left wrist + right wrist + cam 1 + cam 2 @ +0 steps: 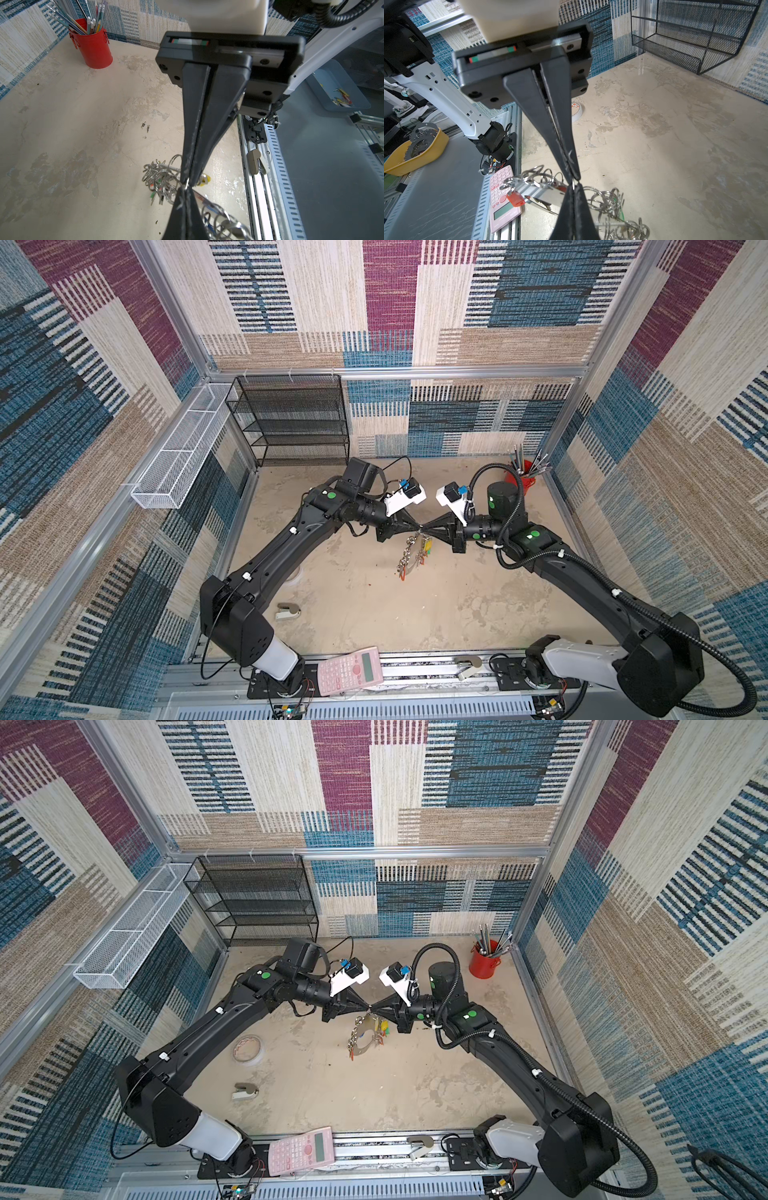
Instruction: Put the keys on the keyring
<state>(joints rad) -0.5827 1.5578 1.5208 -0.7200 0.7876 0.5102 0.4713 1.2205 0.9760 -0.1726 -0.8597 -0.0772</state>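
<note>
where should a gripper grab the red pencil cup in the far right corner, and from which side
Best bet: grip the red cup across its round body below the rim, coming level from the open middle of the table. It stands upright near the walls at its back and right, and pencils sticking out of its top block a grasp from above.

Hidden at the pinch point

In both top views the keyring is too small to sort ring from tag; what sits between the closed claw tips cannot be told. In the left wrist view the right claw runs off the edge and the left claw covers only part of the keys.
</note>
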